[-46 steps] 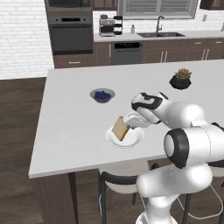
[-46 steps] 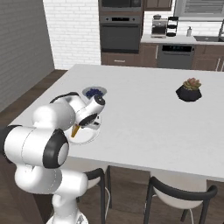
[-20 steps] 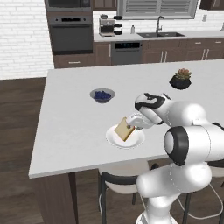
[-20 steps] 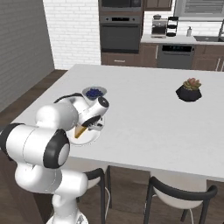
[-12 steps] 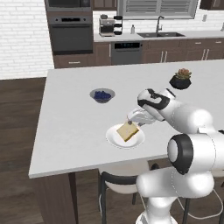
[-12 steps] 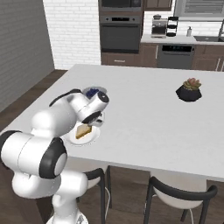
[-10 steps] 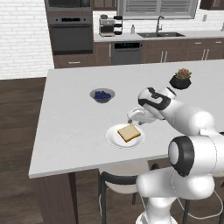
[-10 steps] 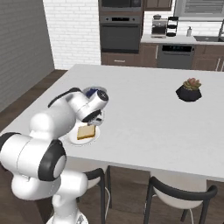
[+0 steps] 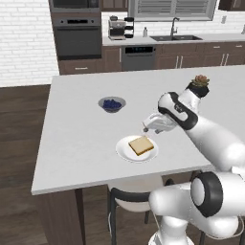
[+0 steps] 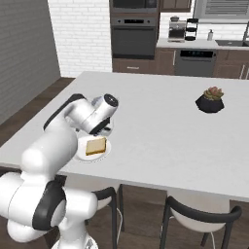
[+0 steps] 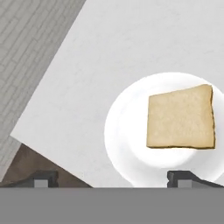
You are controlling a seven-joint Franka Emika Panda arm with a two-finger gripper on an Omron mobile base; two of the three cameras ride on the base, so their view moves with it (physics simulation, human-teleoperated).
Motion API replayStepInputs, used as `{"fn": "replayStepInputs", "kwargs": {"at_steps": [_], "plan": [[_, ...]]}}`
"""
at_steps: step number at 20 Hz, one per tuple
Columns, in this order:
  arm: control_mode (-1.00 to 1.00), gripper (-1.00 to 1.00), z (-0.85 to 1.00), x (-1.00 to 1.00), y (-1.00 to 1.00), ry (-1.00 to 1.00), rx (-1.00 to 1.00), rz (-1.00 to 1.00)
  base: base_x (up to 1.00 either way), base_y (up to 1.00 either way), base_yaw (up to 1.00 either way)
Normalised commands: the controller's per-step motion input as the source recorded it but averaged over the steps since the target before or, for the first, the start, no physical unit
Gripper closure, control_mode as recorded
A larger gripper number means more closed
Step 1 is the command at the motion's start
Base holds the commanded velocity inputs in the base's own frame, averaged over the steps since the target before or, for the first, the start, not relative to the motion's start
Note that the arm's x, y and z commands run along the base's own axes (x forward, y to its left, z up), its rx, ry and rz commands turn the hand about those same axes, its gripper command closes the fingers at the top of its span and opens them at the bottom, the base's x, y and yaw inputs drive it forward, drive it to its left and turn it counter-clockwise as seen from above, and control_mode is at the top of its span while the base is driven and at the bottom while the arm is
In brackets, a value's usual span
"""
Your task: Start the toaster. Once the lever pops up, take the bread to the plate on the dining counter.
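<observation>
— Where is the bread (image 9: 141, 145) found?

— It is laid flat on the plate (image 9: 124, 152), near the edge of the dining counter (image 9: 76, 139). Delivery is judged done.

— And the gripper (image 9: 152, 125)?

— It is held just above and beside the plate, jaws spread wide, nothing gripped. Released bread is judged the reason.

— Which way is the slice pointed?

— Being roughly square, no long axis is shown. In the hand view one crust edge (image 11: 212, 116) is turned away from the counter edge.

— Anything nearby?

— A bowl of berries (image 9: 112, 103) is set well apart.

place: home kitchen | cues: wall oven (image 9: 78, 39), sink (image 9: 174, 37), dishwasher (image 9: 138, 58)
</observation>
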Motion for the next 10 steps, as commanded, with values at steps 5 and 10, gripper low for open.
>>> {"fn": "replayStepInputs", "kwargs": {"at_steps": [5, 10], "plan": [[-1.0, -1.0, 0.03, -1.0, 0.29, -0.23, -0.18, 0.0, 0.0, 0.0, 0.0], [-1.0, -1.0, 0.2, -1.0, 0.04, -0.18, -0.18, -0.04, 0.0, 0.0, 0.0]]}}
